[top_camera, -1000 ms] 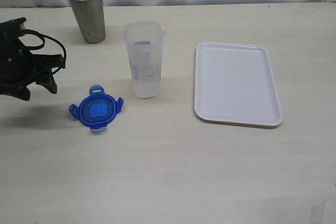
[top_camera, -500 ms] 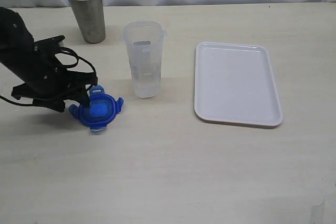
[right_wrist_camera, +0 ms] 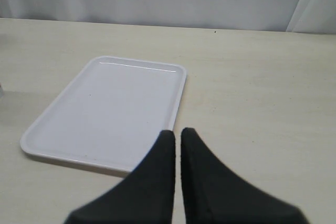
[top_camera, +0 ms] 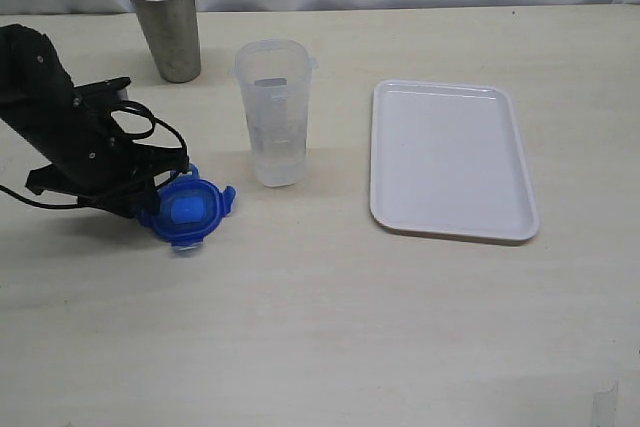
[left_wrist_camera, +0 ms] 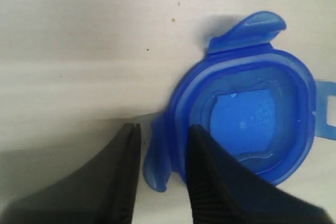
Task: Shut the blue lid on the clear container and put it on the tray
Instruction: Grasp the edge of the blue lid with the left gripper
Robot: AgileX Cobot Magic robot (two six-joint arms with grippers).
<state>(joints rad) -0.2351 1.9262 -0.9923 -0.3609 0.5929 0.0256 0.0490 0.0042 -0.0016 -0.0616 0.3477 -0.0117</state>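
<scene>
Blue plastic is my concern here. The blue lid (top_camera: pixel 187 209) lies flat on the worktop (top_camera: pixel 350 327) at the lower left of the exterior view. It sits near the foot of the clear container (top_camera: pixel 273 112) without touching it, and well apart from the tray (top_camera: pixel 450 157) at the right.

My left gripper (left_wrist_camera: pixel 164 129) straddles one side flap and the lid's rim. Its jaws stand narrowly apart, and a sliver of worktop shows between one finger and the flap, so nothing is clamped yet.

To pick it well, I would close slowly on the stiff rim rather than the floppy flap, keep the lid level, and lift straight up before heading for the container's mouth.

My right gripper (right_wrist_camera: pixel 177 135) is clenched on nothing, hanging over the worktop by the tray's edge.

The lid is a glossy rounded square with its flaps splayed outward and a paler recessed centre facing up.
</scene>
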